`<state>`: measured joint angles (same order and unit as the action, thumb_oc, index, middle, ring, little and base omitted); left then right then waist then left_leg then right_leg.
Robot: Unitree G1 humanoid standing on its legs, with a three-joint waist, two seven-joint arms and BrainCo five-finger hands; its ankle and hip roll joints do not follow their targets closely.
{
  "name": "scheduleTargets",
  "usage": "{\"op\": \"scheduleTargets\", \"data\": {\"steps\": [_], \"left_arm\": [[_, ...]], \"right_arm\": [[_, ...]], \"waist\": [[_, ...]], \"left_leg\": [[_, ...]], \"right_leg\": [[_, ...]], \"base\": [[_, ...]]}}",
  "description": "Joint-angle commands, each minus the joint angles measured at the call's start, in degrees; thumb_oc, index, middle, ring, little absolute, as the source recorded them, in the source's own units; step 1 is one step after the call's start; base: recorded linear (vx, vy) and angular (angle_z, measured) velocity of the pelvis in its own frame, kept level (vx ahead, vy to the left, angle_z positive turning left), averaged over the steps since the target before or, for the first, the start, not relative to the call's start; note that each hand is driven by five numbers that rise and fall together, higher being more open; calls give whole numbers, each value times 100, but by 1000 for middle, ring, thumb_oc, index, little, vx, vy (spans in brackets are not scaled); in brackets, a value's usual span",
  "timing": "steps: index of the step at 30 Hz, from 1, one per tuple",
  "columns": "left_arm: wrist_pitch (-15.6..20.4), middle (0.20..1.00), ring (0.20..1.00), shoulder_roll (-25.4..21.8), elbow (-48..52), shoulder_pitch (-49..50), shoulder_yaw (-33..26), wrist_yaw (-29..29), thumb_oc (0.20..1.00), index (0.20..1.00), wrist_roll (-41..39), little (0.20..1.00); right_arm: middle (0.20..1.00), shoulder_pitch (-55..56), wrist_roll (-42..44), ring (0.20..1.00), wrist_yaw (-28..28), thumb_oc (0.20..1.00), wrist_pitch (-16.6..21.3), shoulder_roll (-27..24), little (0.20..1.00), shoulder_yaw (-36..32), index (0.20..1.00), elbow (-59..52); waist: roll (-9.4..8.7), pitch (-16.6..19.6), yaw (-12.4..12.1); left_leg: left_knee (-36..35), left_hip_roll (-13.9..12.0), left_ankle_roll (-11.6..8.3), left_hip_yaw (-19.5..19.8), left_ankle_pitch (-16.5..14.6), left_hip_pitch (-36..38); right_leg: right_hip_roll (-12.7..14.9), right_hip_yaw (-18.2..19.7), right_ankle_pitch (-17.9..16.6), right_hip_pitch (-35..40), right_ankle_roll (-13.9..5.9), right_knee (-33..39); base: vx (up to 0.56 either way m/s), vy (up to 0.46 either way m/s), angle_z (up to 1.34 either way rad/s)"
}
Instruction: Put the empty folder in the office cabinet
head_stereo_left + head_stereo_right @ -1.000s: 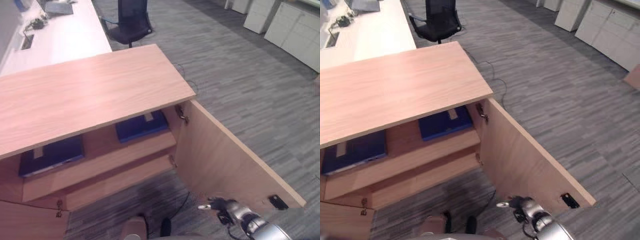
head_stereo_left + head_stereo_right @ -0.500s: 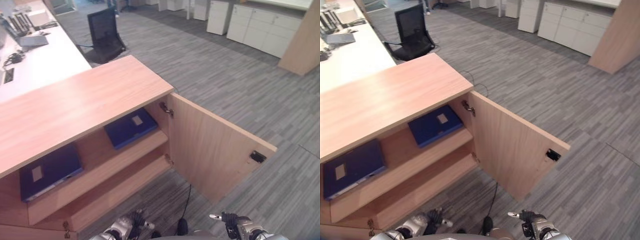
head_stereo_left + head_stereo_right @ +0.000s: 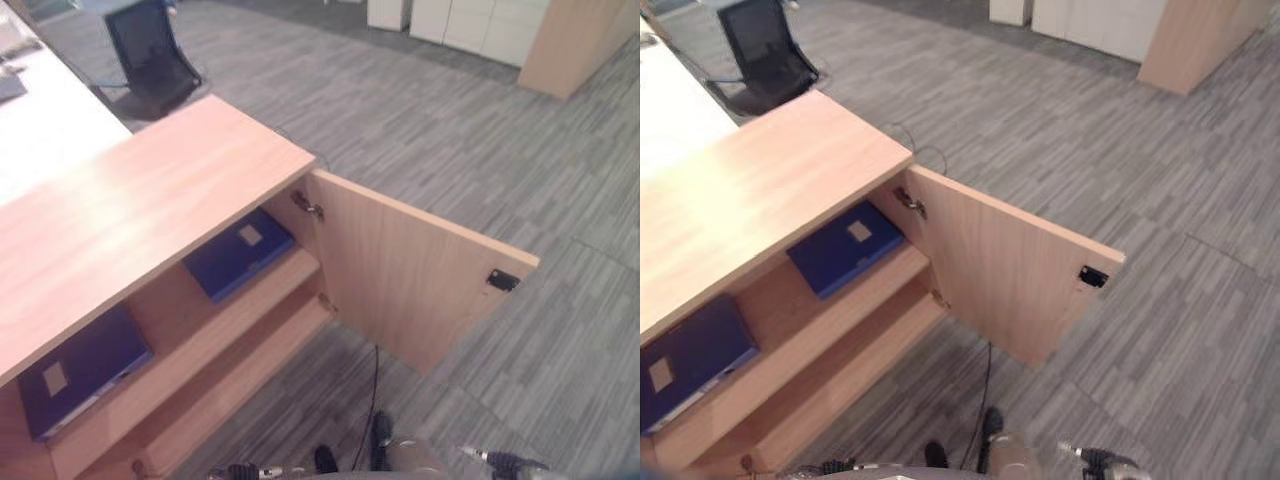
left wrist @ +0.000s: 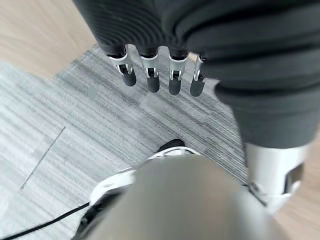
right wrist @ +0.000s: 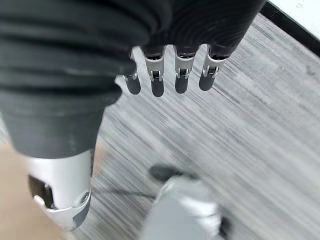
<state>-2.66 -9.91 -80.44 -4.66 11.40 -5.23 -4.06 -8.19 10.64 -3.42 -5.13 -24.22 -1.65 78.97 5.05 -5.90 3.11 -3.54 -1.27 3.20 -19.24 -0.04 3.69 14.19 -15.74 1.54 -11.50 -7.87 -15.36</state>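
Now both hands: left hand (image 4: pixel 159 75) and right hand (image 5: pixel 170 75) relaxed, empty. Two blue folders (image 3: pixel 238 253) inside open office cabinet (image 3: pixel 150 200).

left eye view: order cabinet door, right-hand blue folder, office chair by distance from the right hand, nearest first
From the right hand, at the bottom right edge:
1. Cabinet door, swung open just above the hand.
2. Blue folder, on the shelf behind the door's hinge.
3. Office chair, top left, beyond the cabinet.

Each hand, the left hand (image 4: pixel 165 55) and the right hand (image 5: pixel 170 50), has a dark ribbed cover, short silver fingers with rounded dark tips, and a thicker silver thumb.
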Motion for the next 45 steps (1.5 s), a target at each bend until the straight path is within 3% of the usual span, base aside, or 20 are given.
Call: {"op": "scheduleTargets", "data": {"steps": [1,3,4,9,20,21,25,31,45], "left_arm": [[41,1000,1000,13,-319,-20,39,50,1000,1000,-117,1000],[95,1000,1000,4,-284,-68,83,92,1000,1000,-182,1000],[111,1000,1000,-45,-250,-47,35,142,1000,1000,-224,1000],[142,1000,1000,-74,-145,90,-83,165,1000,1000,-341,1000],[111,1000,1000,-92,-148,338,-201,86,1000,1000,-444,1000],[82,1000,1000,-111,-234,441,-291,51,1000,1000,-369,1000],[69,1000,1000,-130,-258,546,-360,-8,1000,1000,-299,1000],[-17,1000,1000,-357,-470,199,-538,-17,1000,1000,-133,1000],[-35,1000,1000,-468,-407,166,-546,-152,1000,1000,59,1000]], "right_arm": [[1000,-181,453,1000,242,1000,237,-80,1000,-64,1000,238],[1000,-293,604,1000,407,1000,344,-267,1000,-202,1000,22],[1000,-410,678,1000,581,1000,442,-350,1000,-190,1000,-256],[1000,-703,342,1000,755,1000,592,-690,1000,176,1000,-1190],[1000,-1077,-112,1000,770,1000,884,-1289,1000,652,1000,-2917],[1000,-1064,-172,1000,611,1000,970,-1308,1000,832,1000,-3481],[1000,-989,-210,1000,388,1000,1033,-1265,1000,1074,1000,-3971],[1000,-942,-131,1000,-283,1000,1037,-1013,1000,2005,1000,-4958],[1000,-1291,1160,1000,-1956,1000,720,-732,1000,4092,1000,-6565]], "waist": [[-195,184,53],[-322,344,48],[-449,478,-25],[-549,561,-76],[-609,649,-152],[-603,662,-188],[-595,667,-215],[-601,712,-152],[-627,742,-273]], "left_leg": [[-146,332,23,626,-519,-144],[-146,378,38,569,-436,-176],[-146,365,-2,583,-421,-121],[-146,133,-128,602,-389,2],[-146,-211,-368,672,-245,60],[-146,-277,-426,684,-202,59],[-146,-339,-478,707,-149,27],[-146,-434,-577,635,-121,53],[-146,-533,-694,657,-63,15]], "right_leg": [[35,435,-211,283,-102,608],[94,572,-350,559,-117,820],[-104,647,-290,713,-208,1152],[-436,681,-235,939,-142,1463],[-729,534,-47,1156,48,1607],[-802,477,-13,1234,94,1696],[-874,438,3,1282,142,1790],[-953,414,-13,1375,189,1951],[-1033,334,9,1437,254,2036]], "base": [[-23,-88,-11],[36,-189,9],[113,-200,10],[62,-195,-30],[31,-122,3],[29,-106,7],[20,-72,8],[24,-46,0],[4,-19,0]]}}
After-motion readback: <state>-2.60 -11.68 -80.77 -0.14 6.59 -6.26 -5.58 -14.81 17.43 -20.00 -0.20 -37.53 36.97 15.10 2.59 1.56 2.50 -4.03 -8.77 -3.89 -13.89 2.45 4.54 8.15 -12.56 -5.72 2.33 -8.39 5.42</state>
